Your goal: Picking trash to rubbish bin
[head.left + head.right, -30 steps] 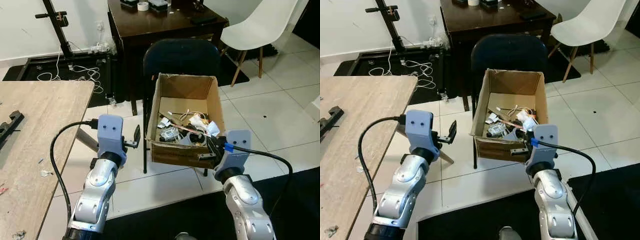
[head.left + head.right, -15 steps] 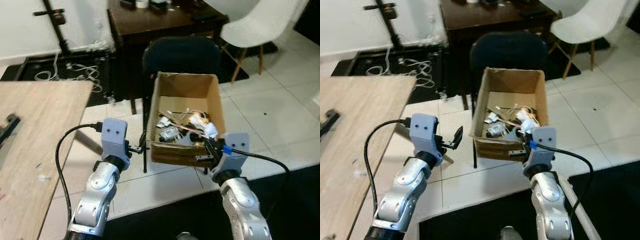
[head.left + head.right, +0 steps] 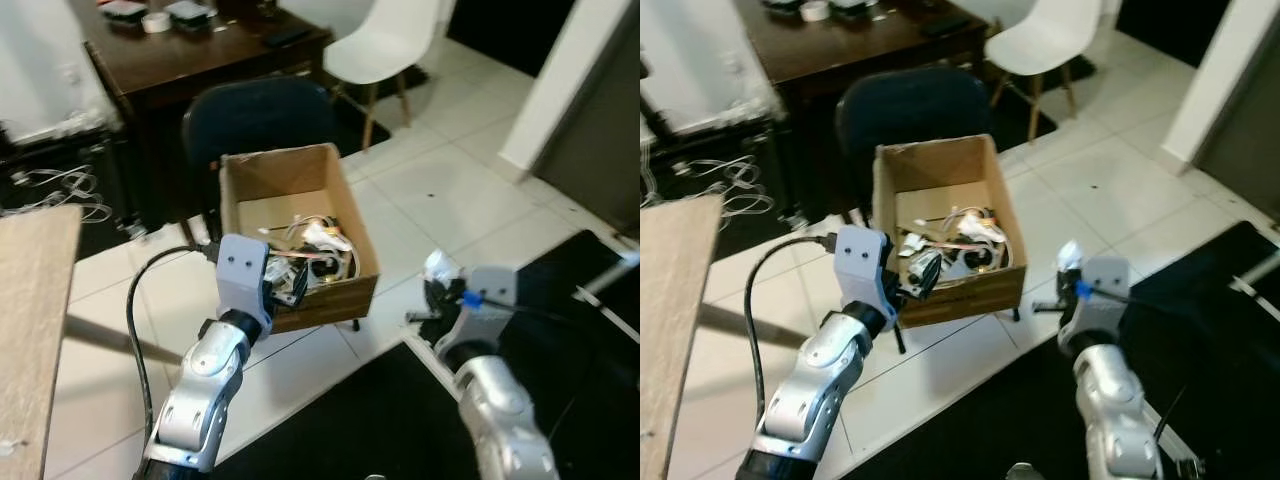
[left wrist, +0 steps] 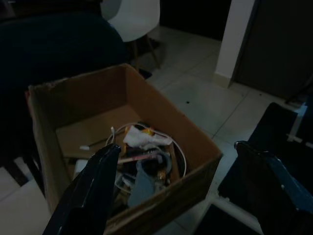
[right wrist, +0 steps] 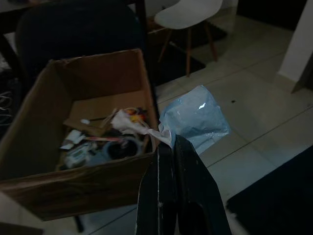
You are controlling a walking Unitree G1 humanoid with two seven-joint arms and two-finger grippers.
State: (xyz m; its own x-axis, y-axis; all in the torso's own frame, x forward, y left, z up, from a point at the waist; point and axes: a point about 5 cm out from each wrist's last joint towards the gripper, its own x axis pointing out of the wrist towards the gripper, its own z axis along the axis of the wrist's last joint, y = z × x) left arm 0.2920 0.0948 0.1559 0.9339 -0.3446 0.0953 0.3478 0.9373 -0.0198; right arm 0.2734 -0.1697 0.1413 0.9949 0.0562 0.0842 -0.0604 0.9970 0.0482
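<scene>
A cardboard box full of mixed trash rests on a dark blue chair. My right gripper is shut on a crumpled pale blue-white plastic wrapper, held to the right of the box and apart from it, above the white floor tiles. The wrapper sticks up from the fingers. My left gripper stands open at the box's front left corner with nothing between its fingers. In the left wrist view the box lies straight ahead, holding wires and scraps.
A white chair and a dark wooden table stand behind the box. A light wooden tabletop runs along my left. A black mat covers the floor near me. A wall corner rises at the right.
The camera has swung right, so the whole scene shifted left. My right gripper has left the box's front edge and now holds the wrapper beside the box. The left gripper is closer to the box.
</scene>
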